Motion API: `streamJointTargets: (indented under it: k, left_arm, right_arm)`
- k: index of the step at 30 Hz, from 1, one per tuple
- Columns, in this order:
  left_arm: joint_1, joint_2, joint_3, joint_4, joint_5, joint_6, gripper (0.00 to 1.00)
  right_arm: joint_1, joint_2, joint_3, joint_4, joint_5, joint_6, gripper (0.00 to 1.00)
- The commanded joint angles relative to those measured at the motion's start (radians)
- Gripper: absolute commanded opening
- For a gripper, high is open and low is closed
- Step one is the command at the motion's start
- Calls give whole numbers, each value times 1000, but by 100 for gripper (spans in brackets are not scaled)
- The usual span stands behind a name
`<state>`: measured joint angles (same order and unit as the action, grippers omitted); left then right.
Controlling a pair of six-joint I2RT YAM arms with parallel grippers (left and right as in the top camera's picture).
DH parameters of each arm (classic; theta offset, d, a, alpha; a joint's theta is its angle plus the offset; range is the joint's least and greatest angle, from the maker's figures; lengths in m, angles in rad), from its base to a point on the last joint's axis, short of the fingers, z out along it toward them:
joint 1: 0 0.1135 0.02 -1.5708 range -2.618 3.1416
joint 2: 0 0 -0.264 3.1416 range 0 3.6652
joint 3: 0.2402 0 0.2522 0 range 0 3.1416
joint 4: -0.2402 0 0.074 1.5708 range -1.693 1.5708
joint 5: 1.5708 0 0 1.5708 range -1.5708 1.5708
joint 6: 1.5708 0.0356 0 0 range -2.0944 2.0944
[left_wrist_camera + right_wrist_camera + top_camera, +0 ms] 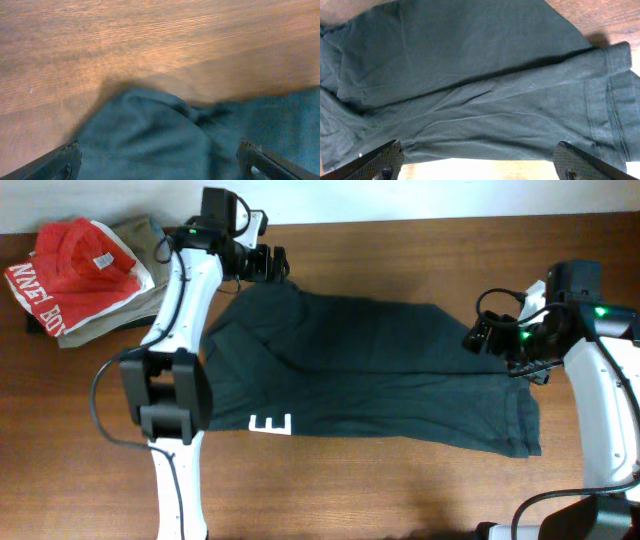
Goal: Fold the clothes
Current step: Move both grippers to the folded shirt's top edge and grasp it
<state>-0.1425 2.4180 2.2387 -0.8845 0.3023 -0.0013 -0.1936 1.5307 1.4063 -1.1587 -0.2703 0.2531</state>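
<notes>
Dark T-shirt (380,370) lies spread lengthwise across the middle of the wooden table (400,480), partly folded over itself, with a white letter E (270,423) showing at its near-left edge. Left gripper (268,262) is over the shirt's far-left corner and right gripper (485,335) over its right end; both jaws are wide apart above fabric, nothing clamped. Red shirt (70,265) and khaki garment (140,235) are piled at the table's far-left corner, apart from the T-shirt.

Even, soft light — left-wrist blur
</notes>
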Motion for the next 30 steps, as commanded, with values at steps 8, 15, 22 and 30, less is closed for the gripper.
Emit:
streamJointTargets:
  k: [8,15,22,30]
  left_arm:
    - [-21,176,27,90,-170,71,91]
    - [-21,185,27,95,-222,82,4]
    - [-21,172,44,103,-269,82,0]
    - [-25,93,90,82,-135,67,72]
  right_arm:
    - [26,5,-12,10,81,-10,99]
    - [26,18,-18,10,85,-10,99]
    - [26,21,-31,11,130,-10,98]
    - [26,21,-85,59,149,18,93]
